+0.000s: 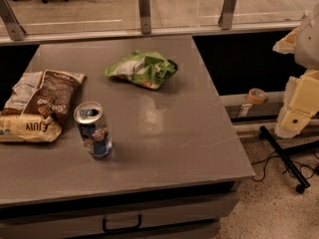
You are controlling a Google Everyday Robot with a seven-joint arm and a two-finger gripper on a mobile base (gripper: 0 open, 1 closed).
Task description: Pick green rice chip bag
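The green rice chip bag point(143, 68) lies crumpled on the far middle of the grey table point(174, 143), light green with white patches and a dark opening facing right. My arm and gripper point(294, 116) show as cream-coloured parts at the right edge of the view, off the table and well to the right of the bag, holding nothing that I can see.
A larger brown-and-white chip bag point(37, 106) lies at the table's left edge. An upright drink can point(93, 129) stands in front of it. A glass railing point(144, 9) runs behind the table. A tape roll point(256, 95) and a black stand leg point(281, 156) are on the right.
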